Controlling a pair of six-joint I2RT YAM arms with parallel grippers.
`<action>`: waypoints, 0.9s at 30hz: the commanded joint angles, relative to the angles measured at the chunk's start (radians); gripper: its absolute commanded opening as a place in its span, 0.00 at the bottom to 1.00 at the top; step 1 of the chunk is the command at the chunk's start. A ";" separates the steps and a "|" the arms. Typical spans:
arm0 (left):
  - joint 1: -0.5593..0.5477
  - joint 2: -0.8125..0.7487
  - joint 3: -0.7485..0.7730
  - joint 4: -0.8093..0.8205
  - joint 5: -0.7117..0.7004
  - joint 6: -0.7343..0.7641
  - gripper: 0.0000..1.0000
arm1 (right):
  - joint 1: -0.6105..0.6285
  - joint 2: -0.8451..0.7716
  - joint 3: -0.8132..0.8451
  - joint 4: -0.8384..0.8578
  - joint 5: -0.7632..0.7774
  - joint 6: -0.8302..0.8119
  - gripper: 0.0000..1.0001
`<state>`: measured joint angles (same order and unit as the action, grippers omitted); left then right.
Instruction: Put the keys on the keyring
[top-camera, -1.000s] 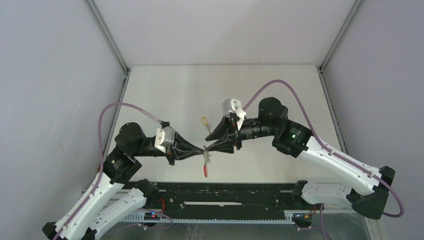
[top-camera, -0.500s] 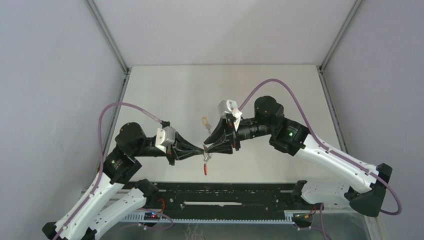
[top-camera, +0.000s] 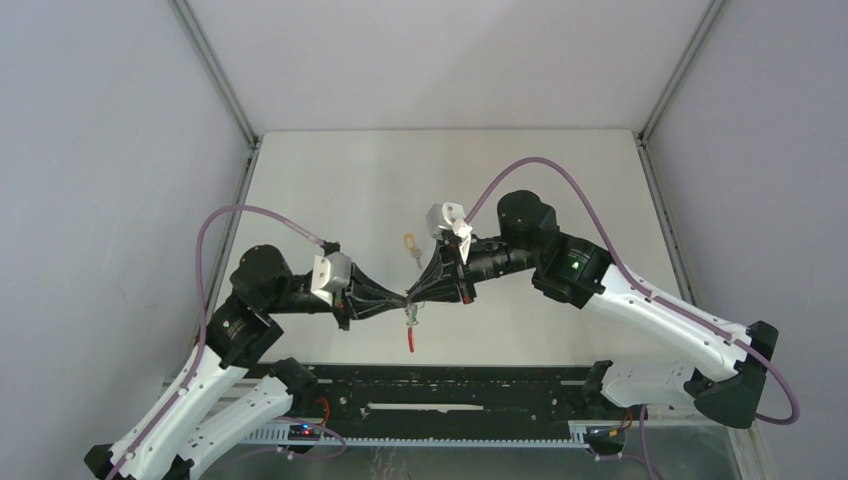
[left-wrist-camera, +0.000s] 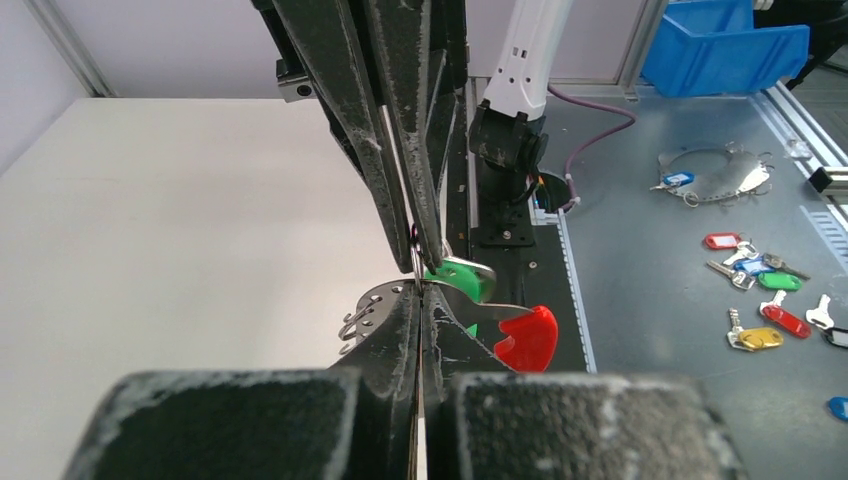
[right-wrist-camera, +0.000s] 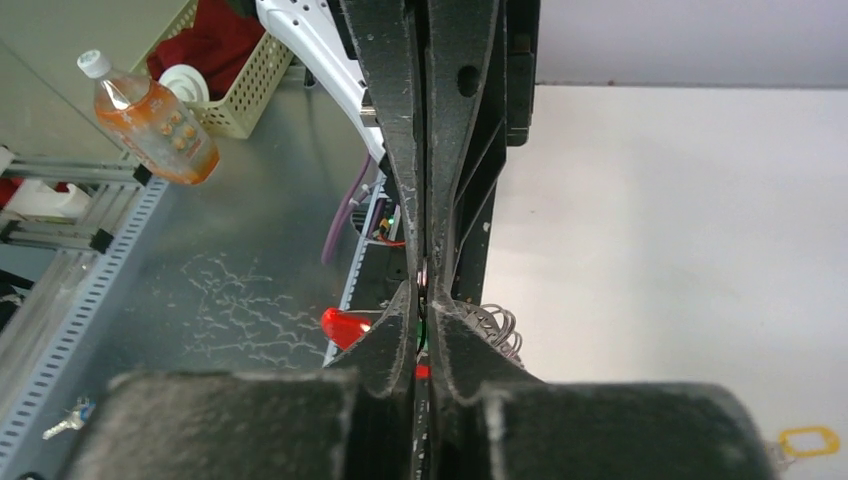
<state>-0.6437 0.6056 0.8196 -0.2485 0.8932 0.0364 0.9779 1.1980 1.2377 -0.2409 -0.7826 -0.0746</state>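
Held item: the keyring (top-camera: 411, 322), a thin grey metal loop with small wire loops (left-wrist-camera: 360, 322) and a red-headed key (left-wrist-camera: 525, 338), is off the white table (top-camera: 330, 180) at the point where both arms meet.

Holder: the left gripper (top-camera: 404, 298), jaws pressed together on the grey loop.

Opposite: the right gripper (top-camera: 413, 296), tip to tip with it, jaws drawn almost together on the green-headed key (left-wrist-camera: 458, 278), a small silver metal key touching the keyring.

Loose item: the yellow-headed key (top-camera: 410, 241), small with an orange-yellow plastic head, flat on the table just beyond the grippers.
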 joint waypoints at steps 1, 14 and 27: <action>-0.005 -0.013 0.032 0.029 -0.013 0.016 0.00 | 0.008 0.002 0.055 -0.030 0.040 -0.024 0.00; -0.005 0.038 0.133 -0.305 -0.080 0.287 0.45 | 0.077 0.023 0.146 -0.273 0.258 -0.141 0.00; -0.005 0.068 0.176 -0.389 -0.046 0.355 0.25 | 0.174 0.211 0.378 -0.533 0.395 -0.224 0.00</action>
<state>-0.6441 0.6735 0.9489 -0.5888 0.8238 0.3294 1.1313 1.3895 1.5459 -0.7113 -0.4305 -0.2642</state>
